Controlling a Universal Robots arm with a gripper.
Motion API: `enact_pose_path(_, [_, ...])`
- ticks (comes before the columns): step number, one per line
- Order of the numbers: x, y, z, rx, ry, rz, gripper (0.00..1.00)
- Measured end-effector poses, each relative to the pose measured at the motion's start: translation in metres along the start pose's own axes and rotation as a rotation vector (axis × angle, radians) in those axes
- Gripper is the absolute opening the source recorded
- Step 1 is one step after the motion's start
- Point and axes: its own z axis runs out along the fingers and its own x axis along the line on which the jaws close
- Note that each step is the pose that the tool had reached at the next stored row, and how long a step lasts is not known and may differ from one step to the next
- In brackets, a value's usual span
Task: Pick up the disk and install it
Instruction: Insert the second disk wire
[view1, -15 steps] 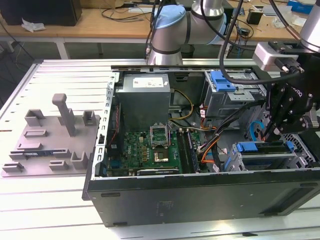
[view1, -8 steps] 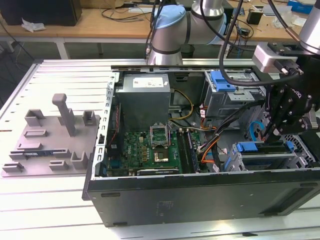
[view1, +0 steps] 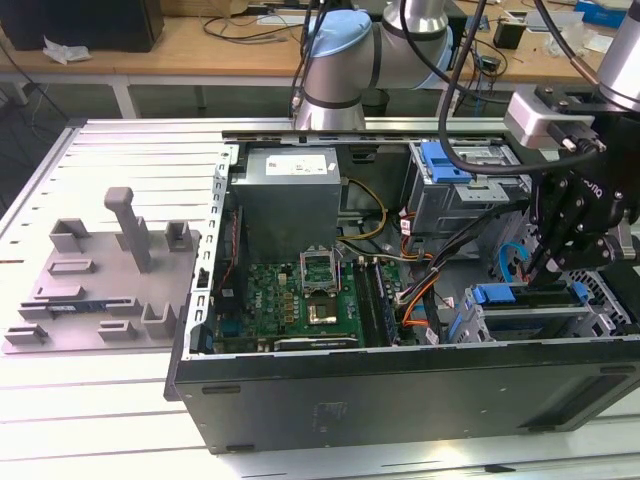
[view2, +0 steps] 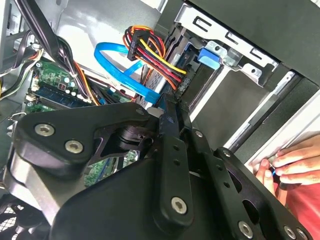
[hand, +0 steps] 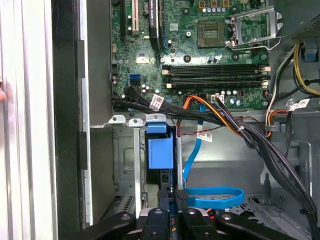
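Observation:
The disk (view1: 500, 296), silver with a blue carrier bracket, stands on edge in the metal drive cage (view1: 590, 300) at the case's front corner, on the exterior view's right. In the first wrist view the disk (hand: 160, 150) is seen edge-on, its blue bracket set down between the cage rails. My black gripper (view1: 537, 270) hangs right over it, tips at the disk's upper edge. Its fingers (hand: 166, 196) lie close together, closed on something thin. In the second wrist view the gripper (view2: 170, 102) points down beside the blue data cable. Whether the tips touch the disk I cannot tell.
The open computer case (view1: 400, 390) lies on a slatted table. A blue data cable (hand: 215, 195) and a power cable bundle (view2: 155, 52) cross beside the cage. A second cage with a blue latch (view1: 445, 160) stands behind. A person's hand (view2: 295, 165) holds a small thing beside the case. Grey fixtures (view1: 110, 270) sit left.

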Motion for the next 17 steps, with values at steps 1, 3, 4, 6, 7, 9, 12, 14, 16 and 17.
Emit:
enact_pose_path(1, [0.0000,-0.0001,0.0003,0.0001,0.0001,-0.001,0.16])
enact_pose_path(3, [-0.0001,-0.0001,0.0014,0.0002,0.0000,-0.004,0.16])
enact_pose_path(4, [-0.0001,-0.0001,0.0017,0.0003,0.0000,-0.004,0.16])
enact_pose_path(6, [-0.0002,-0.0001,0.0026,0.0004,0.0001,-0.006,0.16])
enact_pose_path(7, [-0.0003,-0.0001,0.0037,0.0005,0.0002,-0.008,0.16])
enact_pose_path(9, [-0.0003,-0.0001,0.0047,0.0007,0.0003,-0.009,0.16])
enact_pose_path(12, [-0.0004,-0.0001,0.0062,0.0008,0.0004,-0.013,0.16])
enact_pose_path(14, [-0.0005,-0.0002,0.0074,0.0011,0.0004,-0.016,0.16])
enact_pose_path(16, [-0.0005,-0.0002,0.0083,0.0012,0.0004,-0.019,0.16])
enact_pose_path(17, [-0.0005,-0.0002,0.0087,0.0012,0.0005,-0.020,0.16])
